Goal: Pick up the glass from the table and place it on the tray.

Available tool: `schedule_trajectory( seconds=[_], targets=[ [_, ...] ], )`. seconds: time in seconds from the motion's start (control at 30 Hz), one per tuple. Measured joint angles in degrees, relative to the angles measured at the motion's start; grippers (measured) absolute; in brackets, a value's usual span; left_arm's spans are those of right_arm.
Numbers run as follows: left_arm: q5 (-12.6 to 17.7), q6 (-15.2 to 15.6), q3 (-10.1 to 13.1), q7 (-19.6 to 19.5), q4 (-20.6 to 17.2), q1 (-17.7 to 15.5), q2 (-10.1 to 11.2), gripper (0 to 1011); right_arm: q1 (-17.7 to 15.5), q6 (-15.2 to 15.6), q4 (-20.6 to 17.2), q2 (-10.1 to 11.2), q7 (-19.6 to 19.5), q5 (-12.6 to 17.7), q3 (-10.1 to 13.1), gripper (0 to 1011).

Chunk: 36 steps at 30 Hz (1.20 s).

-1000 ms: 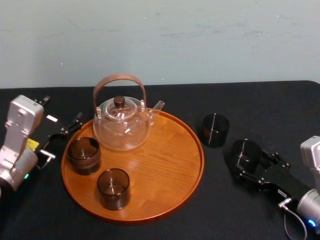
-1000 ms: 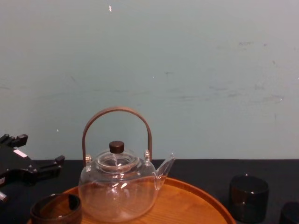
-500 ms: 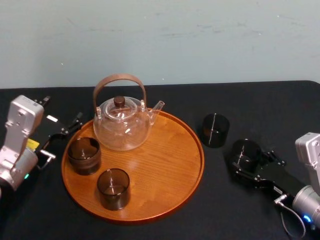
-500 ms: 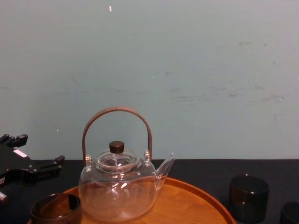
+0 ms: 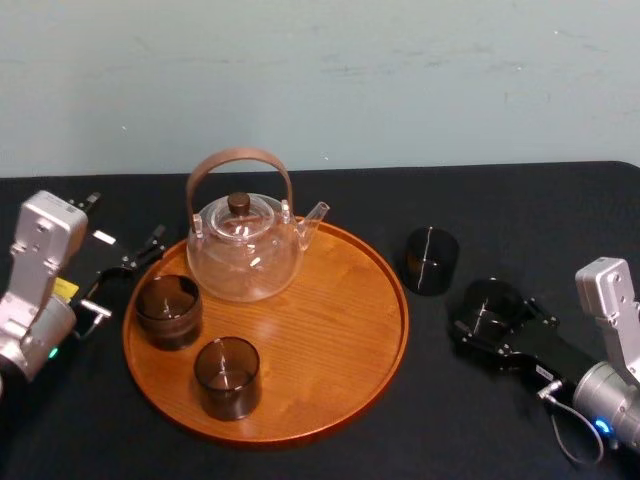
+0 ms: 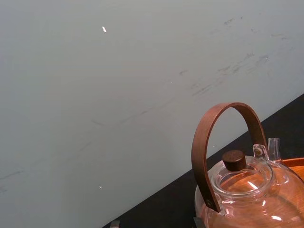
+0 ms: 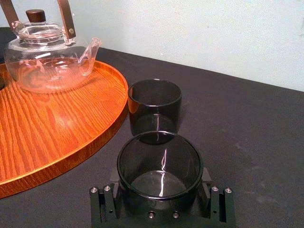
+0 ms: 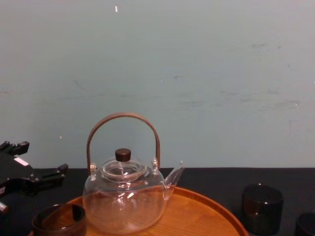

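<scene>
A dark smoked glass (image 5: 489, 299) stands on the black table to the right of the tray (image 5: 340, 330). My right gripper (image 5: 494, 318) is open around it, one finger to each side. In the right wrist view the glass (image 7: 160, 164) sits deep between the finger blocks, its side toward the palm. The chest view catches the glass's rim (image 8: 306, 223) at the lower right corner. The round orange-brown wooden tray (image 7: 47, 123) lies just to the glass's left. My left gripper (image 5: 125, 275) rests open at the tray's left edge.
A second dark glass (image 5: 430, 260) stands on the table just beyond the first one, close to the tray's rim. On the tray are a clear glass teapot (image 5: 245, 250) with a brown handle and two dark glasses (image 5: 168, 308) (image 5: 227, 375). The tray's right half is bare wood.
My right arm has shifted a little left toward the tray, and the glass between its fingers has stayed in place. The left arm has not moved.
</scene>
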Motion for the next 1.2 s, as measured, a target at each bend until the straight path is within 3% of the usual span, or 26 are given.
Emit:
schedule_trajectory(
  seconds=[0.6, 0.8, 1.2],
  targets=[
    [0.0, 0.0, 0.0, 0.0, 0.0, 0.0, 0.0, 1001, 1.3, 1.2, 0.9, -0.2, 0.4, 0.8, -0.7, 1002],
    [0.0, 0.0, 0.0, 0.0, 0.0, 0.0, 0.0, 1001, 1.3, 1.1, 0.8, -0.1, 0.4, 0.7, -0.6, 912],
    [0.0, 0.0, 0.0, 0.0, 0.0, 0.0, 0.0, 1001, 1.2, 1.0, 0.8, -0.1, 0.4, 0.7, -0.6, 905]
  ],
)
